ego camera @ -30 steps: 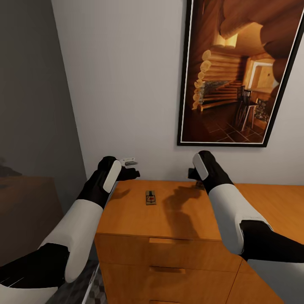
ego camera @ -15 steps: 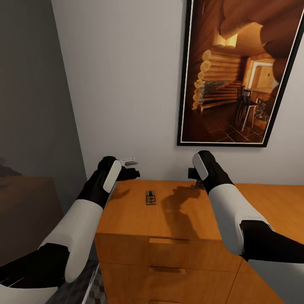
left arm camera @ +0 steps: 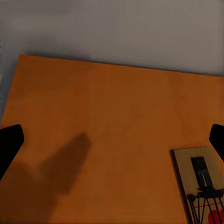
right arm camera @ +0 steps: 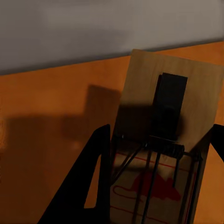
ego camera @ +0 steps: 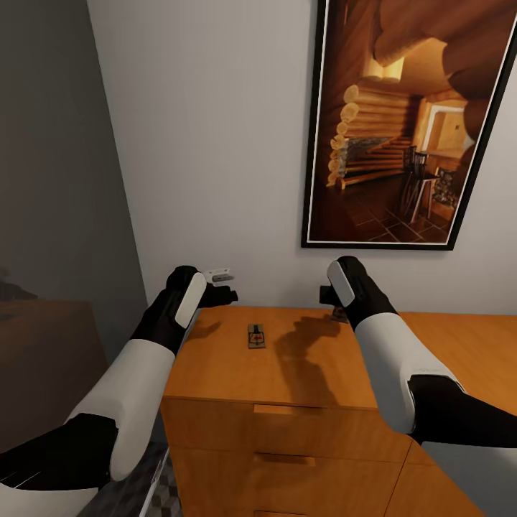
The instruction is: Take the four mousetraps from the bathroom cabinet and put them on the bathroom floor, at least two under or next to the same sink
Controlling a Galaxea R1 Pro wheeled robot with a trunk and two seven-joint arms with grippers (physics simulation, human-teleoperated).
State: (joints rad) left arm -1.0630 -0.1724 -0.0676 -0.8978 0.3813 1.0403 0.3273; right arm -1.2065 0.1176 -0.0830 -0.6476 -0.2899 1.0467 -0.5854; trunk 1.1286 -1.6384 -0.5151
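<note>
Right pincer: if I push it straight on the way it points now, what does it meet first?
Most likely the mousetrap lying between its fingers on the cabinet top. The right pincer stands open around it, though how far off it is remains unclear.

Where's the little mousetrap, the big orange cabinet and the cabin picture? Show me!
small flat brown wooden mousetrap (ego camera: 256, 336), head view, middle of its slab
wide orange-brown wooden cabinet (ego camera: 215, 366), head view, bare flat top
black-framed log-cabin picture (ego camera: 409, 122), head view, middle of the print
</note>
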